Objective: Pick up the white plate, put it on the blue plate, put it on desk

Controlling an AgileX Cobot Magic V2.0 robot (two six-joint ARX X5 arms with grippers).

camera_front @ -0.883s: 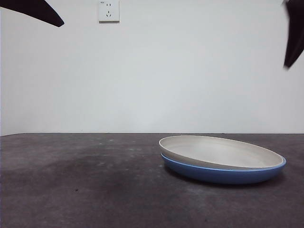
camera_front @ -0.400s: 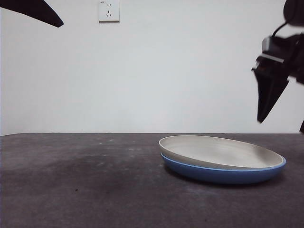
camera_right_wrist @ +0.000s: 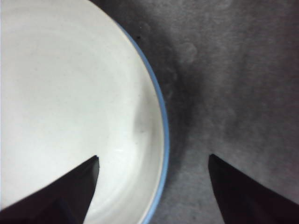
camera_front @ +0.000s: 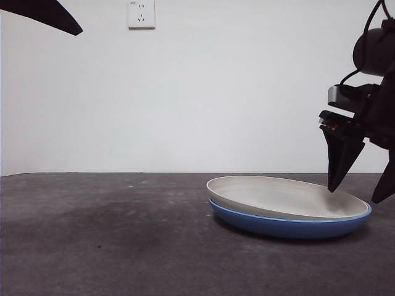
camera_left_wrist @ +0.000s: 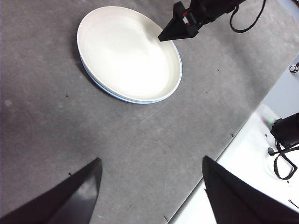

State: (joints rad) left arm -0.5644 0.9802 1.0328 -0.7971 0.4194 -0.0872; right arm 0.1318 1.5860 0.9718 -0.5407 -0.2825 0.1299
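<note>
The white plate (camera_front: 290, 197) lies inside the blue plate (camera_front: 290, 225) on the desk (camera_front: 111, 246), right of centre in the front view. My right gripper (camera_front: 358, 188) is open and hangs just above the stack's right rim, one jaw over the white plate (camera_right_wrist: 65, 102), the other over the desk (camera_right_wrist: 233, 70) outside the blue rim (camera_right_wrist: 164, 140). It holds nothing. My left gripper (camera_left_wrist: 152, 168) is open and empty, high above the desk, well away from the plates (camera_left_wrist: 128, 53). It shows as a black tip (camera_front: 43, 15) at the front view's top left.
A white wall with a socket (camera_front: 141, 13) stands behind the desk. The desk's edge (camera_left_wrist: 224, 149) and a white surface with cables (camera_left_wrist: 280, 158) show in the left wrist view.
My right gripper has come down from the top right corner toward the plates' right rim. The plates and the left arm have not moved.
</note>
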